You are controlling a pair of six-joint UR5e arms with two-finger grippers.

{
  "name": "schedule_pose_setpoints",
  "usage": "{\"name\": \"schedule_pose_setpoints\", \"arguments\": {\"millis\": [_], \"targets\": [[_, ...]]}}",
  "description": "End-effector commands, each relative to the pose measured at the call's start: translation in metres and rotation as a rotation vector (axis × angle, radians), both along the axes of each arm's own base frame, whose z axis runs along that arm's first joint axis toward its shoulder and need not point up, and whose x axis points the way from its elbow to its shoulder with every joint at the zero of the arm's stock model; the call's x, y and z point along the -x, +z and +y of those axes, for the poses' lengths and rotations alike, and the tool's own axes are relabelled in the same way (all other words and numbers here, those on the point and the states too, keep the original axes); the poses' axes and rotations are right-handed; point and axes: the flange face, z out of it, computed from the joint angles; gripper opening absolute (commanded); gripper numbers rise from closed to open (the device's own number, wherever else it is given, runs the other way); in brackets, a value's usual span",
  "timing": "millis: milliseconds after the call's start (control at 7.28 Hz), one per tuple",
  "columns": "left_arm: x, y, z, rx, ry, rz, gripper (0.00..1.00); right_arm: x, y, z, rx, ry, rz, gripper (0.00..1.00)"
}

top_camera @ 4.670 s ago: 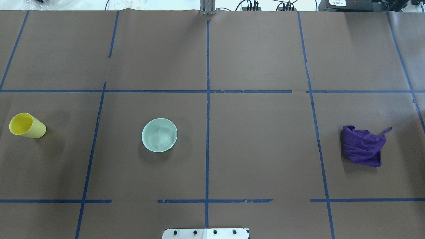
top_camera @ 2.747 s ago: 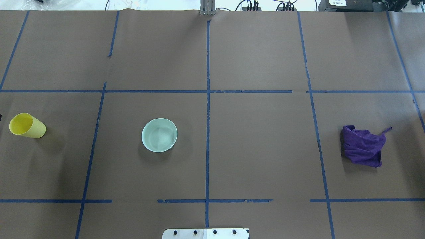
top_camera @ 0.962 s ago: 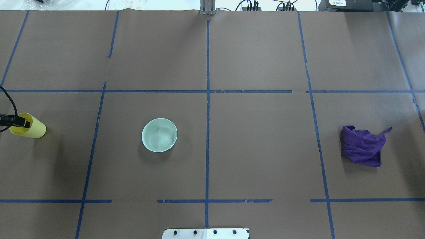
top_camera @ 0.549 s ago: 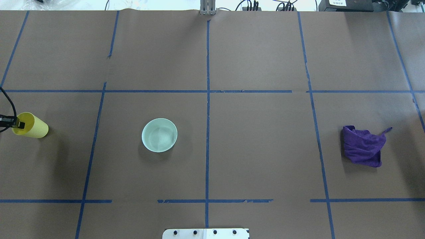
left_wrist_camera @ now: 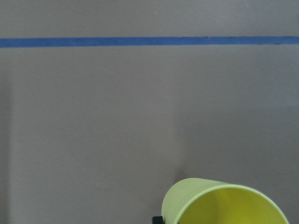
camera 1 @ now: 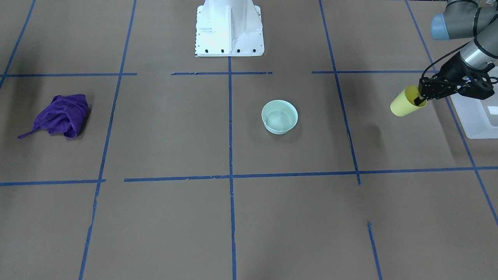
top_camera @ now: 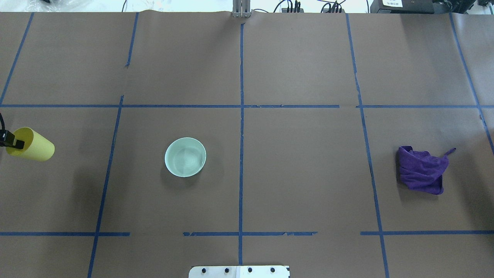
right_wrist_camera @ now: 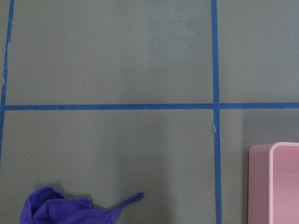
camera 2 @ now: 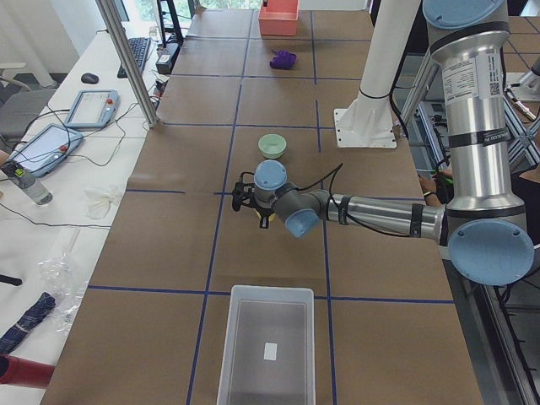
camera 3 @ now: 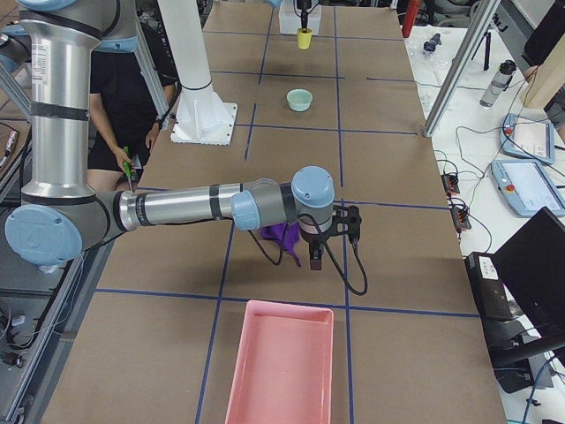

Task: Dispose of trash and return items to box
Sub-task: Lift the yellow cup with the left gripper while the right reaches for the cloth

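Note:
My left gripper [camera 1: 419, 100] is shut on the rim of the yellow cup [camera 1: 404, 104], one finger inside it, and holds it tilted just above the table. The cup also shows at the left edge of the overhead view [top_camera: 34, 146] and in the left wrist view [left_wrist_camera: 224, 203]. The mint-green bowl [camera 1: 279, 116] stands upright near the table's middle. The translucent box [camera 1: 475, 116] sits just beyond the cup at the table's left end [camera 2: 266, 346]. My right gripper [camera 3: 331, 240] hovers over the purple cloth [camera 3: 284, 235]; I cannot tell whether it is open.
The purple cloth [top_camera: 422, 170] lies crumpled at the table's right side. A pink tray [camera 3: 278, 362] sits at the right end. The white robot base [camera 1: 229, 27] stands at the table's near edge. Blue tape lines mark the brown surface.
My left gripper came in from the left, closed on the cup's rim, and has lifted and tilted the cup toward the left edge. The bowl and cloth have not moved.

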Motion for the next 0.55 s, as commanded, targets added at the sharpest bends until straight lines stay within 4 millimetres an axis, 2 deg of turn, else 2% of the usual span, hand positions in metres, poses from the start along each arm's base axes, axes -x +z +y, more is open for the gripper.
{"name": "schedule_pose_setpoints", "arguments": {"millis": [0,275,412], "targets": [[0.019,-0.056,0.004,0.001,-0.015,-0.023,0.00,0.034,-0.012,-0.003,0.017,0.034,0.030,1.00],[0.053,-0.068,-0.008,-0.077,0.017,-0.091,0.00,0.088,-0.015,0.007,0.037,0.082,0.012,1.00],[0.068,-0.072,-0.022,-0.116,0.003,-0.147,0.00,0.108,-0.016,0.016,0.038,0.104,-0.010,1.00]]}}
